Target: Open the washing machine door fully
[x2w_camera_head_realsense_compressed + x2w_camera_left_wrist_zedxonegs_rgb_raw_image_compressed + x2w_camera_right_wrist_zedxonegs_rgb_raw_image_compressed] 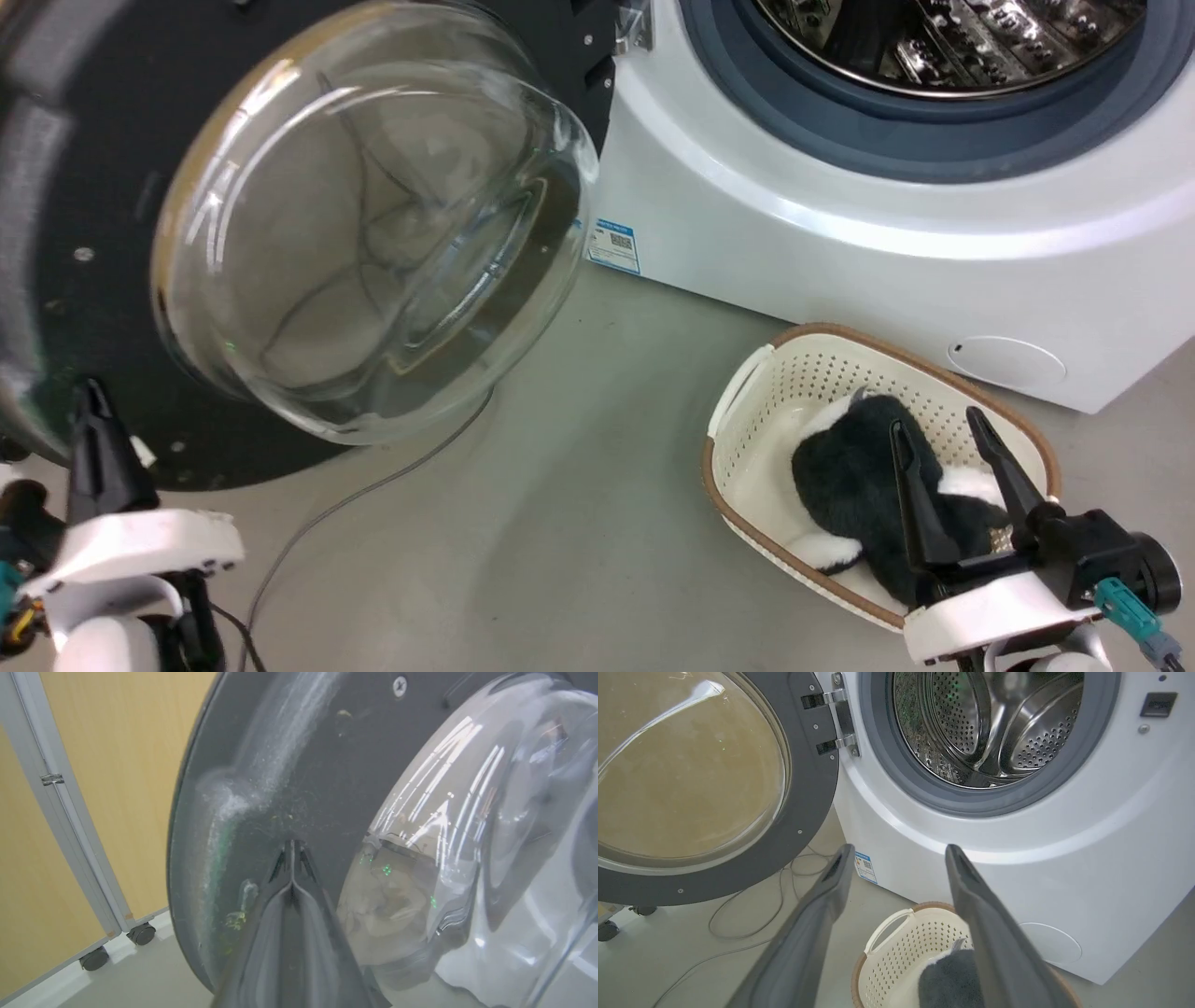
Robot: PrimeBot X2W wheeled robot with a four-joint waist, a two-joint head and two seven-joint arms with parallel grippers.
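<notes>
The washing machine door [112,233] is swung wide to the left, its black inner ring and bulging glass bowl [373,224] facing me. The white washing machine [840,233] stands at the right with its grey rubber ring and steel drum [994,723] exposed. My left gripper [89,397] is shut, its tip against or very near the door's black inner ring [327,788] close to the lower rim. My right gripper [943,434] hangs open over the basket, holding nothing; its fingers [822,905] frame the machine's front.
A cream perforated basket [775,373] with a black-and-white plush toy [859,476] sits on the floor before the machine. A grey cable [373,485] runs across the floor under the door. A wheeled wood-panel partition [70,812] stands behind the door.
</notes>
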